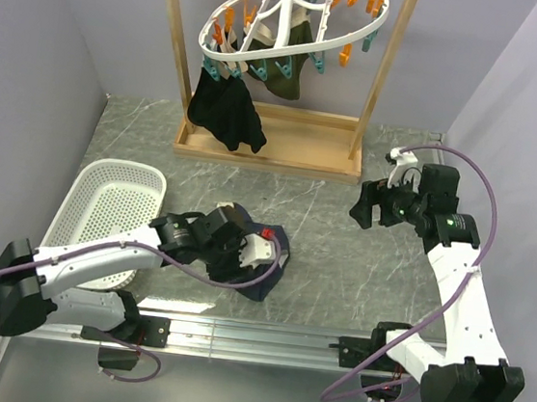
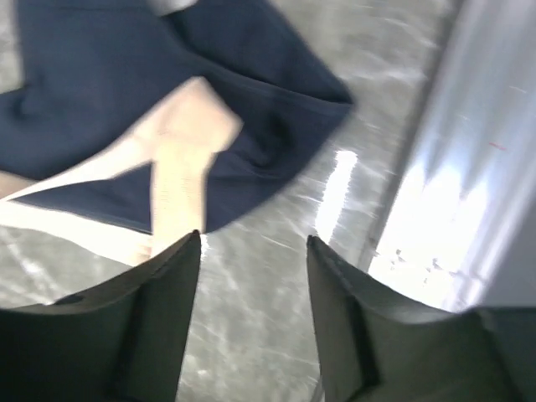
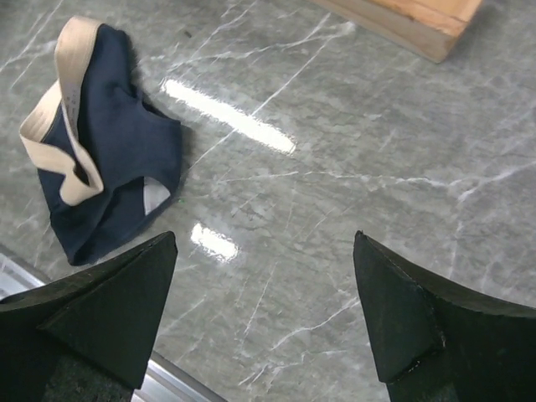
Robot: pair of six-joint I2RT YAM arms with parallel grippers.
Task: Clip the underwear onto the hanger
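The navy underwear [image 1: 261, 286] lies crumpled on the table near the front edge, partly covered by my left gripper [image 1: 277, 255]. In the left wrist view its blue cloth [image 2: 126, 84] and beige waistband [image 2: 188, 142] lie just beyond the left gripper [image 2: 254, 243], which is open with only bare table between the fingers. My right gripper [image 1: 370, 208] hovers open to the right. Its wrist view shows the underwear [image 3: 117, 159] off to the left of the right gripper [image 3: 265, 243]. The white oval hanger [image 1: 299, 20] with orange and teal pegs hangs at the back.
A tall wooden frame [image 1: 274, 148] holds the hanger; its base corner [image 3: 419, 21] shows in the right wrist view. A black garment [image 1: 225, 114] and an olive-green one [image 1: 288, 67] hang from pegs. A white basket [image 1: 113, 203] sits at the left. A metal rail [image 1: 263, 336] lines the front edge.
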